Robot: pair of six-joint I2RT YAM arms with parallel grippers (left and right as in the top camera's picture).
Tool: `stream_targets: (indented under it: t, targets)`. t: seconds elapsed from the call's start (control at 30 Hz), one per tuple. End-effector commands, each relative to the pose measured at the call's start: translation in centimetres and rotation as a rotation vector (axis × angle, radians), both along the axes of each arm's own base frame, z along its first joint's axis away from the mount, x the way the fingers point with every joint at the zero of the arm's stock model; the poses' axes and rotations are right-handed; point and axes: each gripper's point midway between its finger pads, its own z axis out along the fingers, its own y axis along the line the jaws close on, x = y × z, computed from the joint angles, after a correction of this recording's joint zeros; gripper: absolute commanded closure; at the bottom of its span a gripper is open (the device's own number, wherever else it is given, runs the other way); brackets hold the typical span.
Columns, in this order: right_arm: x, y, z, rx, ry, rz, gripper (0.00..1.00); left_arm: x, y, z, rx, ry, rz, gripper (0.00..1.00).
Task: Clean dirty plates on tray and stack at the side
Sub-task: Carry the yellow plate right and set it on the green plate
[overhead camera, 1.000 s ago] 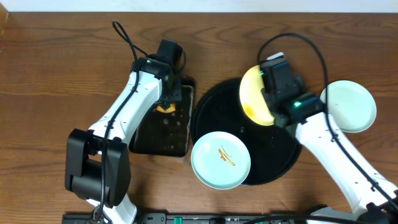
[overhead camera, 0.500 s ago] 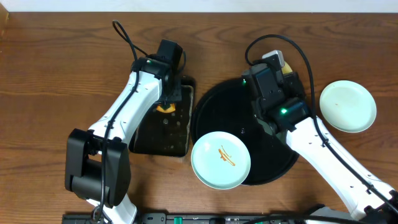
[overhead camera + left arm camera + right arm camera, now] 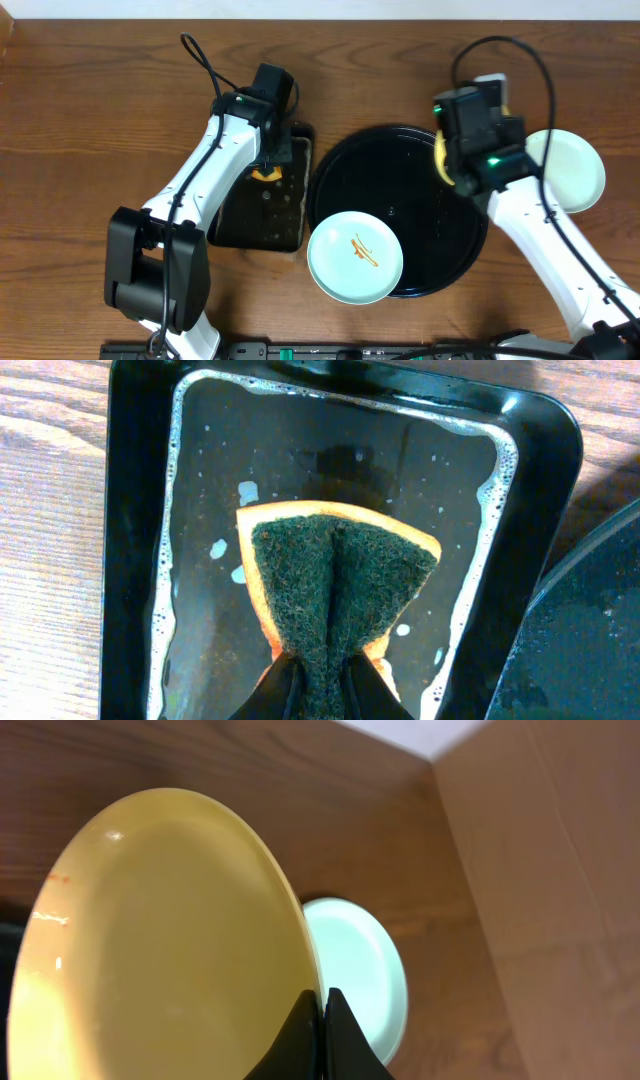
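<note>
- Overhead view: large round glossy black tray (image 3: 400, 200) on the brown wooden table (image 3: 80, 100), right of the middle, wet and bare in its centre.
- Just left of the tray, nearly touching its rim: smaller rectangular black pan (image 3: 240, 220) with shallow soapy water.
- In the pan: orange sponge with a dark green scouring face (image 3: 335, 580), pinched at its near end and folded along the middle by the left gripper (image 3: 325, 678), jaws almost together on it.
- Pale yellow round plate (image 3: 150, 940) clamped at its rim by the right gripper (image 3: 323, 1015), jaws pressed tight on the thin edge.
- Held on edge above the far-right rim of the tray; from overhead only a yellow sliver visible beside the wrist.
- Pale mint-blue round plate with an orange-brown sauce squiggle (image 3: 355, 257) lying flat on the near-left rim of the tray, overhanging toward the table.
- Second pale mint-blue round plate (image 3: 575, 170), clean, flat on the table right of the tray; left edge covered by the right arm, and partly hidden behind the yellow plate in the right wrist view.
- Count: three plates (one yellow, two mint-blue), one tray, one pan, one sponge, two arms.
</note>
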Motion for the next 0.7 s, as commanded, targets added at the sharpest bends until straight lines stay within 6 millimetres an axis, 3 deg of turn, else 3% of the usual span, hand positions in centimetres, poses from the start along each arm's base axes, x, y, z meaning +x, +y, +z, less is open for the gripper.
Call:
stream_targets:
  t: [0.0, 0.37, 0.53, 0.67]
  targets:
    - [-0.3, -4.1, 0.5, 0.048, -0.043, -0.122, 0.99, -0.3, 0.4, 0.0, 0.018, 0.001, -0.001, 0.87]
    - [-2.3, -15.3, -3.1, 0.338, -0.043, -0.388, 0.99, -0.3, 0.2, 0.0, 0.006, 0.003, -0.004, 0.87]
    - [-4.0, -19.2, -5.8, 0.417, -0.021, -0.517, 0.99, -0.3, 0.2, 0.0, 0.006, 0.004, -0.004, 0.87]
    - [-5.2, -21.3, -8.1, 0.45, 0.01, -0.604, 0.99, -0.3, 0.2, 0.0, 0.006, 0.004, -0.004, 0.87]
